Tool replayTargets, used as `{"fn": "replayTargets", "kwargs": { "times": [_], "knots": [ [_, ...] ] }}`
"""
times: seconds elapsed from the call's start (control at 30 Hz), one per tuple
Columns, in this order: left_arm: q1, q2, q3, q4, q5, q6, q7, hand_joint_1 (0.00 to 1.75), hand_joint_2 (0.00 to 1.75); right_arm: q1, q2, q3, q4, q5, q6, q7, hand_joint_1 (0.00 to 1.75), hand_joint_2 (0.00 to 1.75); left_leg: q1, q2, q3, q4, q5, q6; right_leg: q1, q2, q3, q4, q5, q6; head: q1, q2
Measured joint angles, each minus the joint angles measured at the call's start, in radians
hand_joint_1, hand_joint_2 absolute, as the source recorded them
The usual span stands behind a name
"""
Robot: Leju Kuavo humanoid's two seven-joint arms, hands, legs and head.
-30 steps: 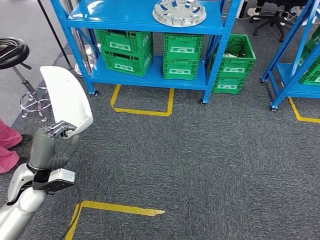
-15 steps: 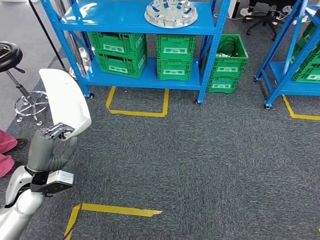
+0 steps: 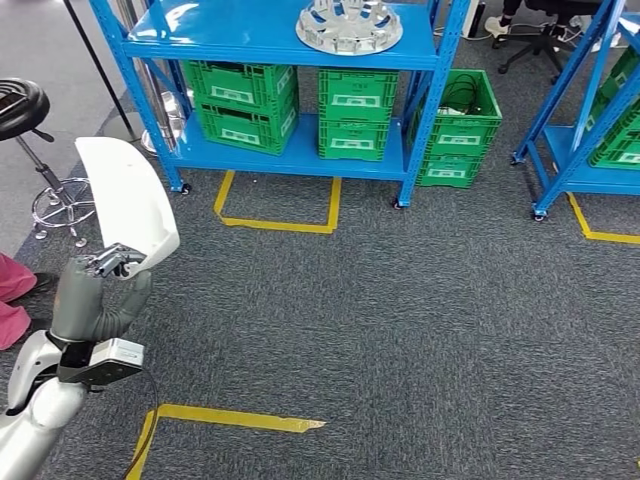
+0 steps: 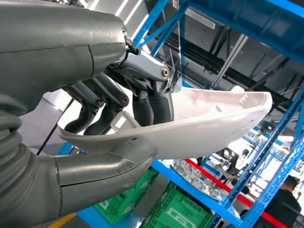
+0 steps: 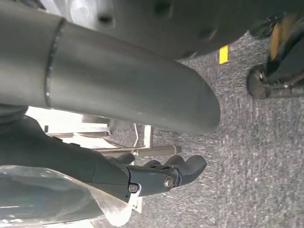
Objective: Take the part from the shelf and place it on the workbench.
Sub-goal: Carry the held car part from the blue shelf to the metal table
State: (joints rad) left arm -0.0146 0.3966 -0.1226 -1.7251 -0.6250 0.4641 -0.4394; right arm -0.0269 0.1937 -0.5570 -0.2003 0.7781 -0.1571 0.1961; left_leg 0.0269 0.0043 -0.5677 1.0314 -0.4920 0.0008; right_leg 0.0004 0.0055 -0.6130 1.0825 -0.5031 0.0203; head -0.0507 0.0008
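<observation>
Grey carpet (image 3: 392, 320) lies below as the left hand (image 3: 94, 300) pinches the white part (image 3: 128, 200) by its edge, right hand (image 5: 157, 178) empty; it could slip mid-walk.

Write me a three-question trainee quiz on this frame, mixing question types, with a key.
1. True or false: the left hand holds the curved white plastic part.
2. What lies on the top blue metal shelf? A) silver spoked wheel cover B) green crate C) black stool
3. What colour are the tape lines on the grey carpet floor?

Key: 1 true; 2 A; 3 yellow.
</observation>
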Motion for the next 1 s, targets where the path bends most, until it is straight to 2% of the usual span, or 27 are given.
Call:
{"fn": "replayTargets", "kwargs": {
  "times": [0.03,0.07,0.13,0.2,0.23,0.3,0.33,0.37,0.4,0.43,0.47,0.53,0.57,0.67,0.7,0.77,0.83,0.87,0.9,0.93,0.97,1.0],
  "knots": [
    [0.0,0.0,0.001,-0.002,0.0,0.0,0.001,1.75,1.75,-0.001,0.0,0.0,0.0,0.0,0.001,0.0,0.0,0.0,0.0,0.0,-0.001,0.0,0.0,-0.005,0.002,0.0,0.024,-0.045,0.011,-0.003,0.0,0.0],
    [0.001,0.0,0.002,-0.003,0.0,-0.001,0.003,1.75,1.75,-0.002,0.001,0.0,0.0,0.0,0.001,0.0,0.0,0.0,0.001,-0.001,-0.002,-0.001,0.001,-0.011,0.006,0.0,0.034,-0.064,0.011,-0.006,-0.001,0.0],
    [0.004,0.0,0.003,-0.004,0.0,-0.003,0.006,1.75,1.75,-0.001,0.002,0.0,0.0,0.001,0.002,0.0,0.0,0.0,0.004,-0.001,0.0,-0.008,0.004,-0.025,0.011,0.003,0.039,-0.072,0.015,-0.016,-0.002,0.0],
    [0.006,0.001,0.004,-0.005,0.0,-0.003,0.008,1.75,1.75,0.001,0.002,0.0,0.0,0.001,0.002,0.001,0.0,0.0,0.007,-0.001,-0.005,0.009,-0.012,-0.033,0.011,0.002,0.048,-0.089,0.023,-0.031,-0.002,0.0],
    [0.006,0.001,0.005,-0.006,0.0,-0.003,0.008,1.75,1.75,0.001,0.003,0.0,0.0,0.002,0.002,0.001,0.0,0.0,0.007,-0.001,-0.019,0.045,-0.036,-0.034,0.009,0.0,0.053,-0.097,0.027,-0.038,-0.003,0.0],
    [0.008,0.001,0.005,-0.006,0.0,-0.004,0.008,1.75,1.75,0.0,0.003,0.0,0.0,0.002,0.003,0.001,0.0,0.0,0.003,-0.002,-0.075,0.171,-0.099,-0.032,0.012,-0.001,0.057,-0.101,0.028,-0.045,-0.005,0.0],
    [0.01,0.001,0.005,-0.006,0.0,-0.004,0.008,1.75,1.75,0.0,0.003,0.0,0.0,0.002,0.004,0.001,0.0,0.0,0.001,-0.002,-0.103,0.229,-0.12,-0.032,0.013,0.0,0.057,-0.1,0.027,-0.047,-0.006,0.0],
    [0.012,0.001,0.005,-0.006,0.0,-0.004,0.008,1.75,1.75,0.001,0.004,0.0,0.0,0.003,0.004,0.0,0.0,0.0,0.001,-0.002,-0.119,0.261,-0.123,-0.032,0.015,0.0,0.057,-0.098,0.025,-0.049,-0.006,0.0],
    [0.014,0.001,0.005,-0.006,0.0,-0.003,0.009,1.75,1.75,0.001,0.004,0.0,0.0,0.005,0.005,-0.001,0.0,0.0,0.0,-0.002,-0.117,0.255,-0.107,-0.032,0.016,0.001,0.058,-0.096,0.023,-0.049,-0.006,0.0],
    [0.015,0.001,0.005,-0.006,0.0,-0.003,0.009,1.75,1.75,0.001,0.004,0.0,0.0,0.007,0.006,-0.002,0.0,0.0,0.0,-0.002,-0.098,0.211,-0.075,-0.031,0.016,0.002,0.059,-0.092,0.021,-0.049,-0.006,0.0],
    [0.015,0.001,0.006,-0.006,0.0,-0.003,0.01,1.75,1.75,0.001,0.004,0.0,0.0,0.01,0.007,-0.003,0.0,0.0,0.0,-0.001,-0.068,0.143,-0.038,-0.03,0.017,0.003,0.059,-0.088,0.017,-0.047,-0.007,0.0],
    [0.015,0.001,0.007,-0.006,0.0,-0.003,0.011,1.75,1.75,0.001,0.005,0.001,0.0,0.015,0.009,-0.006,0.0,0.0,-0.001,-0.002,-0.019,0.033,0.003,-0.026,0.02,0.004,0.053,-0.073,0.009,-0.039,-0.007,0.0],
    [0.015,0.001,0.008,-0.006,0.0,-0.002,0.011,1.75,1.75,0.0,0.005,0.001,0.0,0.017,0.009,-0.007,0.0,0.0,-0.003,-0.003,-0.01,0.009,0.006,-0.023,0.022,0.004,0.05,-0.068,0.006,-0.035,-0.006,0.0],
    [0.017,0.002,0.012,-0.006,0.0,0.0,0.011,1.75,1.75,0.001,0.005,0.003,0.0,0.021,0.01,-0.009,0.0,0.0,-0.004,-0.011,-0.013,0.004,0.007,-0.01,0.02,-0.003,0.044,-0.062,0.0,-0.024,-0.006,0.0],
    [0.016,0.002,0.013,-0.006,0.0,0.0,0.011,1.75,1.75,0.001,0.005,0.003,0.0,0.022,0.01,-0.01,0.0,0.0,-0.003,-0.015,-0.013,0.002,0.009,-0.005,0.018,-0.004,0.036,-0.047,-0.013,-0.019,-0.005,0.0],
    [0.016,0.002,0.016,-0.006,0.0,0.0,0.011,1.75,1.75,-0.001,0.005,0.004,0.0,0.024,0.011,-0.011,0.0,0.0,0.0,-0.02,-0.014,0.0,0.011,0.002,0.013,-0.004,-0.009,0.043,-0.064,-0.006,-0.002,0.0],
    [0.016,0.003,0.02,-0.006,0.0,0.0,0.011,1.75,1.75,-0.002,0.005,0.004,0.0,0.029,0.013,-0.012,0.0,0.0,0.0,-0.029,-0.015,0.0,0.011,0.005,0.008,-0.004,-0.073,0.176,-0.119,0.001,-0.002,0.0],
    [0.016,0.003,0.021,-0.006,0.0,0.0,0.011,1.75,1.75,-0.001,0.005,0.004,0.0,0.031,0.014,-0.012,0.0,0.0,-0.001,-0.035,-0.015,0.0,0.011,0.005,0.005,-0.004,-0.094,0.216,-0.127,0.002,-0.002,0.0],
    [0.016,0.004,0.022,-0.006,0.0,0.0,0.011,1.75,1.75,-0.001,0.005,0.004,0.0,0.034,0.014,-0.013,0.0,0.0,0.0,-0.043,-0.015,0.0,0.011,0.005,0.004,-0.004,-0.097,0.218,-0.115,0.002,-0.002,0.0],
    [0.016,0.004,0.023,-0.006,0.0,0.0,0.011,1.75,1.75,0.0,0.005,0.004,0.0,0.036,0.014,-0.013,0.0,0.0,0.0,-0.052,-0.014,0.0,0.011,0.005,0.003,0.0,-0.081,0.181,-0.085,0.0,-0.002,0.0],
    [0.016,0.004,0.023,-0.006,0.0,0.001,0.011,1.75,1.75,0.0,0.005,0.005,0.0,0.037,0.014,-0.013,0.0,0.0,0.001,-0.062,-0.013,0.0,0.011,0.004,0.002,0.012,-0.049,0.112,-0.045,-0.003,-0.002,0.0],
    [0.015,0.004,0.024,-0.006,0.0,0.001,0.011,1.75,1.75,-0.001,0.005,0.005,0.0,0.037,0.014,-0.014,0.0,0.0,0.003,-0.071,-0.013,0.0,0.011,0.002,0.001,0.038,-0.014,0.041,-0.016,-0.007,-0.003,0.0]
  ]
}}
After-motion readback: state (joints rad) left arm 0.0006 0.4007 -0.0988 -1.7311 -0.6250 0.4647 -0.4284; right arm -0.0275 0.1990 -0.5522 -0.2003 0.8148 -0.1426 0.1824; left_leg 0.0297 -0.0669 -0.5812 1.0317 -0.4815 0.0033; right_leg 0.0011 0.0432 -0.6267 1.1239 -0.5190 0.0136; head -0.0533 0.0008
